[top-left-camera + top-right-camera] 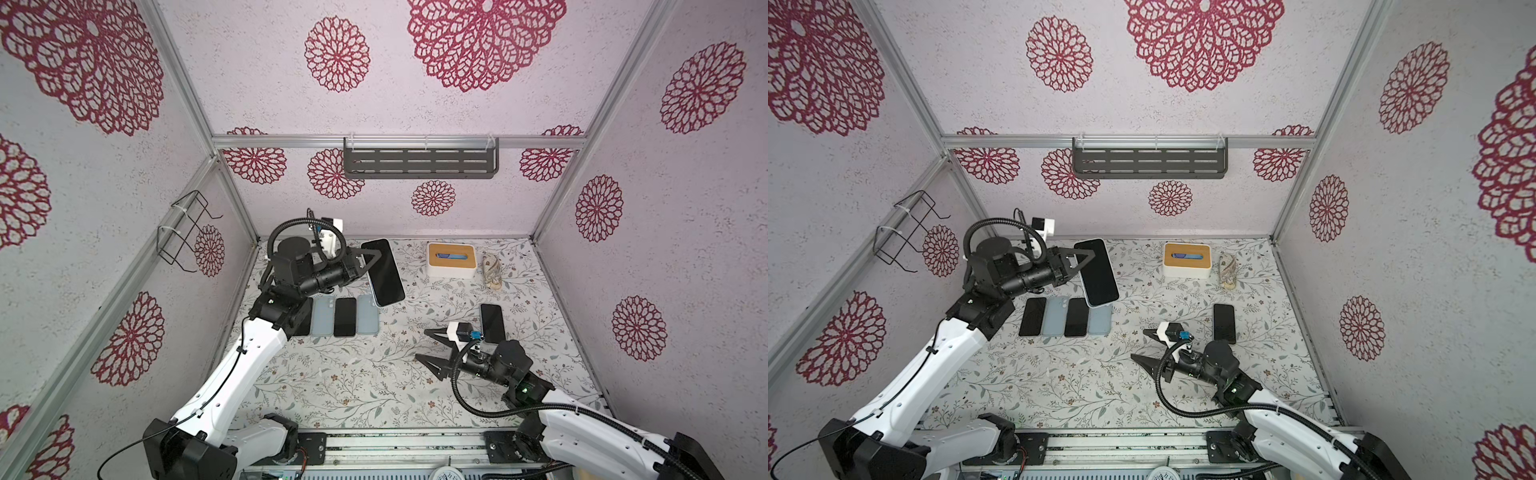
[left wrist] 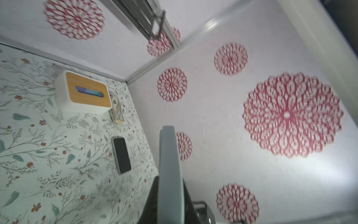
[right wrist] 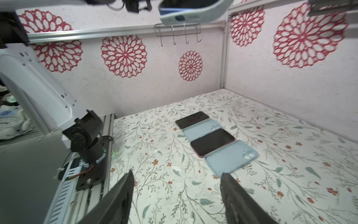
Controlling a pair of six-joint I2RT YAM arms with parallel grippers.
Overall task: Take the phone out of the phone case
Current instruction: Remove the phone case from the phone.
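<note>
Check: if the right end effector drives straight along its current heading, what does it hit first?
It's unclear what the open right end effector would hit first. It is well above the phones and cases, so it would pass over them.

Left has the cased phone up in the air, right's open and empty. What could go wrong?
1. The left gripper pinches the cased phone by one edge; it may pivot or slip and drop onto the row of phones and cases below.
2. The right gripper sits open next to a loose phone and might knock it when moving down.
</note>
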